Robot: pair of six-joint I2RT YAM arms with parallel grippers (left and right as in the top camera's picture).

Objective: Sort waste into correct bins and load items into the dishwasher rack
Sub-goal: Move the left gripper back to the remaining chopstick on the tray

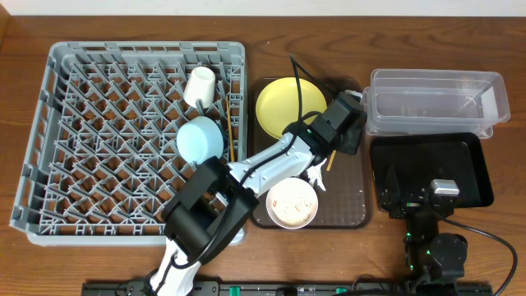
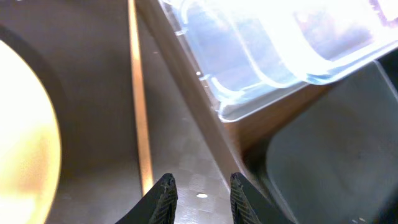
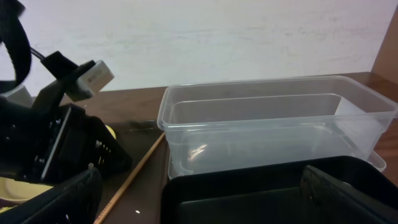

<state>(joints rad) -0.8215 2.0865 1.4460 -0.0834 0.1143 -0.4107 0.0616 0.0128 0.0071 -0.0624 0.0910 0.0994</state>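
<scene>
My left gripper (image 2: 202,196) hangs low over the brown serving tray (image 2: 186,149), open by a narrow gap with nothing between the fingers. One wooden chopstick (image 2: 138,93) lies on the tray just left of the left finger, outside the gap. Seen from overhead, that gripper (image 1: 343,131) is at the tray's right side, beside the yellow plate (image 1: 288,105). A small white bowl (image 1: 292,202) with beige crumbs sits at the tray's front. The grey rack (image 1: 82,148) holds a cream cup (image 1: 200,85), a light blue bowl (image 1: 200,138) and a second chopstick (image 1: 230,127). My right gripper (image 3: 205,199) stands wide open and empty over the black tray (image 3: 261,186).
The clear tub (image 1: 436,100) stands behind the black tray (image 1: 431,168) at the right, close against the serving tray's right rim (image 1: 366,181). The left arm (image 1: 263,168) stretches diagonally across the rack's corner and the serving tray.
</scene>
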